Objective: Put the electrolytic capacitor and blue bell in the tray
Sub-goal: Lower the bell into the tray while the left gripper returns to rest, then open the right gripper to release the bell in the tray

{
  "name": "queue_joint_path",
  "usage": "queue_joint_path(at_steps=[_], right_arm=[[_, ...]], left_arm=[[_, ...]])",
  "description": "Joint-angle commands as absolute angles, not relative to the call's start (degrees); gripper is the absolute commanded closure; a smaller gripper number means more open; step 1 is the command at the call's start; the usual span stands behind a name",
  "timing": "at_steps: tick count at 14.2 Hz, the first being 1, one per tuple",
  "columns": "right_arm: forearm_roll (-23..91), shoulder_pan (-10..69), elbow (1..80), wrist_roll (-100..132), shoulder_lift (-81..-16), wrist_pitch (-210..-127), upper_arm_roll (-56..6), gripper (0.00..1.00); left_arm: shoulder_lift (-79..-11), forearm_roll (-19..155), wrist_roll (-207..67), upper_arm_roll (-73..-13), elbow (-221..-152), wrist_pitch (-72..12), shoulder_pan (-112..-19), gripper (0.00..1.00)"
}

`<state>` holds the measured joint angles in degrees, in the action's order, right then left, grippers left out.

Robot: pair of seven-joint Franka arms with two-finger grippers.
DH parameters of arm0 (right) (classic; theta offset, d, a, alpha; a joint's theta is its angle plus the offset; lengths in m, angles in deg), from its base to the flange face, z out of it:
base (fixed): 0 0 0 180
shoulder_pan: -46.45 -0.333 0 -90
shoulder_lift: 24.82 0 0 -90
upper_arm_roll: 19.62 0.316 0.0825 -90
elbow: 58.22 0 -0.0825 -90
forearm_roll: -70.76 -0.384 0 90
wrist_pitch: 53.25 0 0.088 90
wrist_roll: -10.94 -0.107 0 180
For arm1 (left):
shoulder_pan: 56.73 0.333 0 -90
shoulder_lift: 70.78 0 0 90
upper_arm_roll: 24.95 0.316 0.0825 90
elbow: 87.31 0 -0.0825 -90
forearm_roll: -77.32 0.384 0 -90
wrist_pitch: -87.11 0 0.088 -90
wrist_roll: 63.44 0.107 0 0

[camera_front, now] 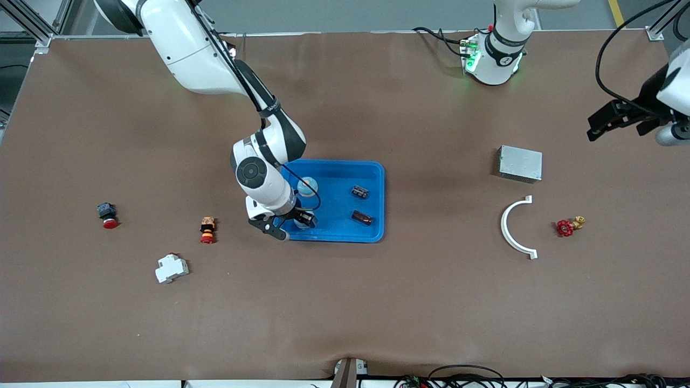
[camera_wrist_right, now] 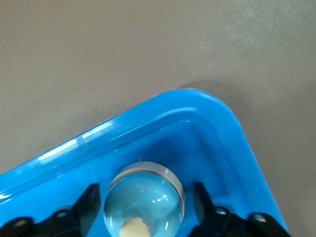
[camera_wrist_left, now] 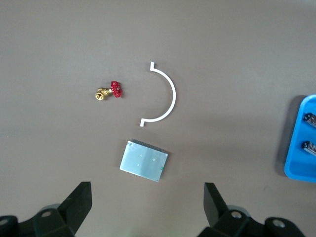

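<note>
right pincer (camera_wrist_right: 143, 207) sits low in the tray (camera_front: 372, 237), fingers parted just beside the blue bell (camera_wrist_right: 144, 200) at its 9 o'clock end, likely releasing it. left pincer (camera_wrist_left: 145, 205) waits wide open over the surface (camera_front: 409, 302).

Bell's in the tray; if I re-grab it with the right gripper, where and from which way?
Take the blue bell by its widest band, at the base of the dome, coming straight down. It sits dome-up near a corner of the tray, so side approaches would likely meet the rim. The right gripper is open over the tray; the left gripper waits open over the table by the grey box.
</note>
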<state>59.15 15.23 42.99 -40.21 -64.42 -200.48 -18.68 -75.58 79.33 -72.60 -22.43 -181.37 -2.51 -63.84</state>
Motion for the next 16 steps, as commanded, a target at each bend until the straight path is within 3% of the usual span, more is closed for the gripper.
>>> queue_joint_path(at_steps=[1, 6, 11, 16], right_arm=[[58.6, 14.7, 42.9, -40.0, -64.3, -199.5, -19.5, 0.00], [58.5, 15.8, 41.0, -40.1, -58.6, -188.2, -19.5, 0.00], [58.5, 20.9, 33.9, -39.7, -54.3, -171.4, -19.4, 0.00], [69.2, 26.7, 34.2, -23.4, -46.9, -163.2, -19.6, 0.00]], left_arm=[[-78.8, 78.6, -72.7, -21.8, -184.5, -3.2, -64.9, 0.00], [-78.4, 78.8, -71.5, -22.0, -183.7, -3.2, -65.0, 0.00], [-78.2, 78.9, -71.6, -22.8, -183.7, -3.4, -64.9, 0.00], [-78.2, 79.1, -72.0, -22.8, -183.7, -3.9, -64.9, 0.00]])
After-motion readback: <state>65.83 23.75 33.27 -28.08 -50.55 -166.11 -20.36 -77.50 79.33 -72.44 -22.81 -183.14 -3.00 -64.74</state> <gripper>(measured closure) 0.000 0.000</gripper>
